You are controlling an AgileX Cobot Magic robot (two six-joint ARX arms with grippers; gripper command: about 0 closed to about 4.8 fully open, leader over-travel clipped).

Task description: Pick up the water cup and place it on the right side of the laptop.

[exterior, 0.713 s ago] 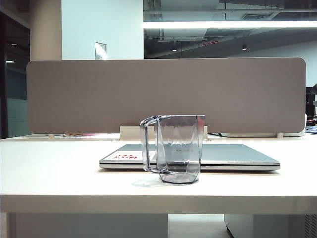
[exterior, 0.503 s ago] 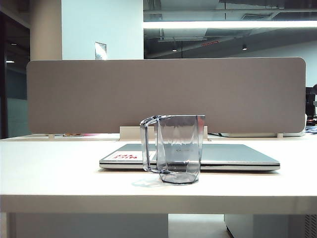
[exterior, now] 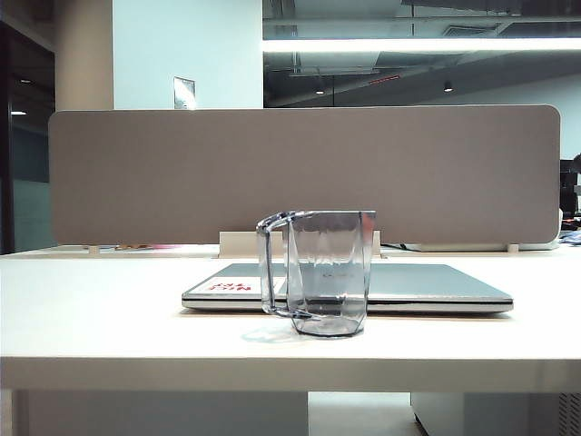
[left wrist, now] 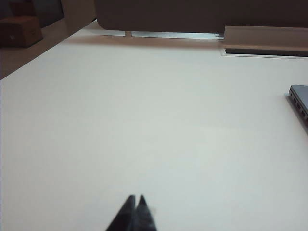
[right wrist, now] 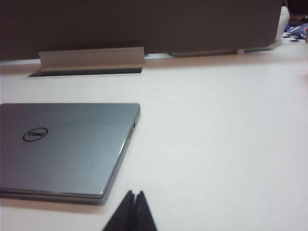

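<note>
**Both grippers closed and empty above the counter; cup stands in front of the laptop**

The left gripper [left wrist: 135,206] has its two dark fingers [left wrist: 128,211] pressed together with nothing between them, held above a bare stretch of the white counter [left wrist: 144,120]. Only a corner of the laptop [left wrist: 299,98] shows at the edge of the left wrist view, well apart from the fingertips.

The right gripper [right wrist: 134,202] likewise has its fingers [right wrist: 126,209] together and holds nothing. It hangs just beyond the near edge of the closed silver-grey laptop, close to the corner, with open counter alongside it. The dark oval logo [right wrist: 35,134] sits on the lid.

In the exterior view neither arm appears. The water cup [exterior: 320,272] stands upright on the counter, directly in front of the laptop's middle, its loop handle [exterior: 266,265] toward the left. A white sticker with red lettering [exterior: 231,288] lies on the lid's left corner. A grey partition panel [exterior: 304,173] stands behind.
</note>
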